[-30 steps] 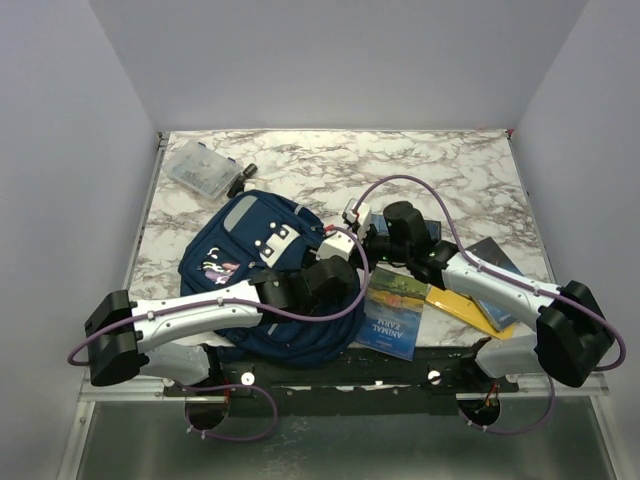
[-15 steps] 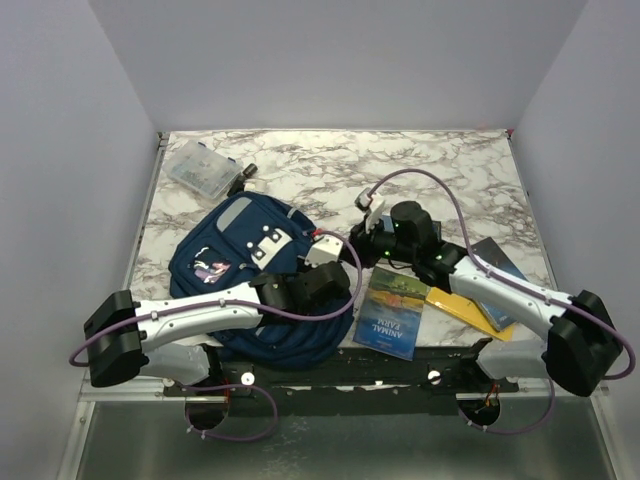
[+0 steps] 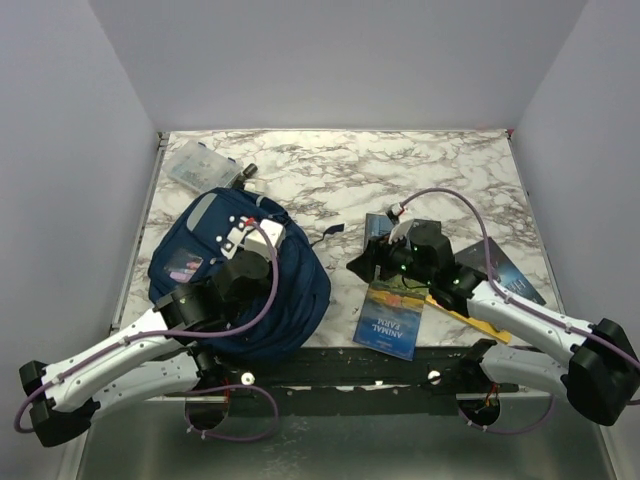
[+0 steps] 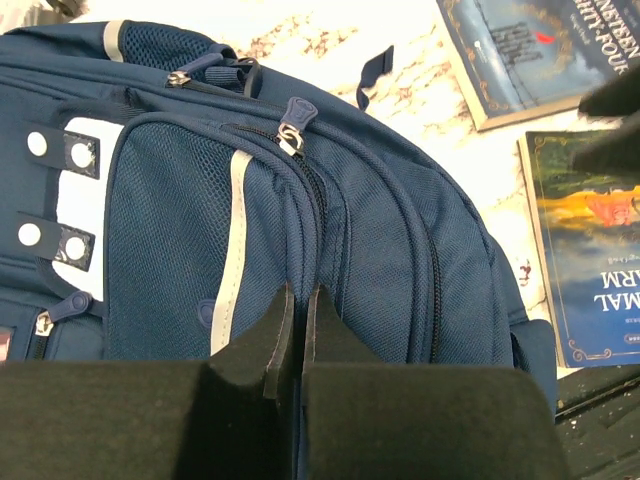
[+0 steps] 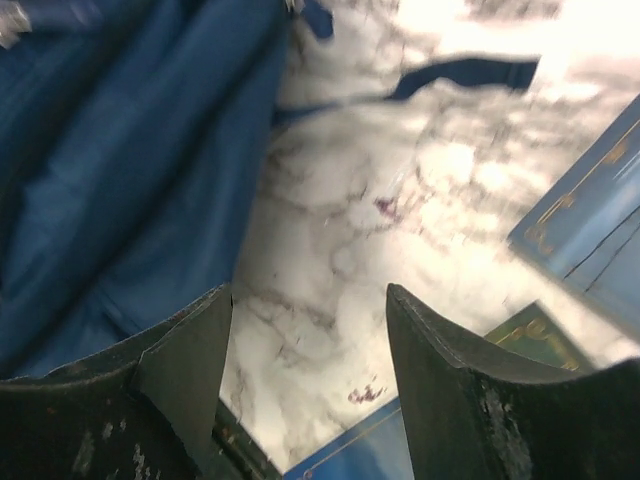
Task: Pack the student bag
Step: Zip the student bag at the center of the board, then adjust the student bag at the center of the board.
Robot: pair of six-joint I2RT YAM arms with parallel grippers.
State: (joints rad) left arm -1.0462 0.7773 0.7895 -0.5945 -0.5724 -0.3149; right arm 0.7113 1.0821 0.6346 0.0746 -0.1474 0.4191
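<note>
The student bag (image 3: 295, 300), navy with grey stripes, lies on the left of the marble table (image 3: 420, 165). My left gripper (image 3: 255, 262) rests on top of it. In the left wrist view its jaws (image 4: 297, 296) are shut, pinching a fold of the bag's fabric (image 4: 380, 230) beside a zipper. My right gripper (image 3: 362, 264) hovers to the right of the bag, apart from it. In the right wrist view it (image 5: 308, 300) stands open over bare marble with nothing between its fingers, and the bag (image 5: 120, 150) lies to its left.
An Animal Farm book (image 3: 390, 315) lies near the front edge. A yellow item (image 3: 462, 306) and dark blue books (image 3: 381, 225) (image 3: 512, 277) lie around the right arm. A clear plastic box (image 3: 197, 163) sits at the back left. A loose blue strap (image 5: 460, 75) trails on the table.
My left gripper shut on the bag and dragged it to the left. My right gripper opened, let go of the bag and drew back to the right.
</note>
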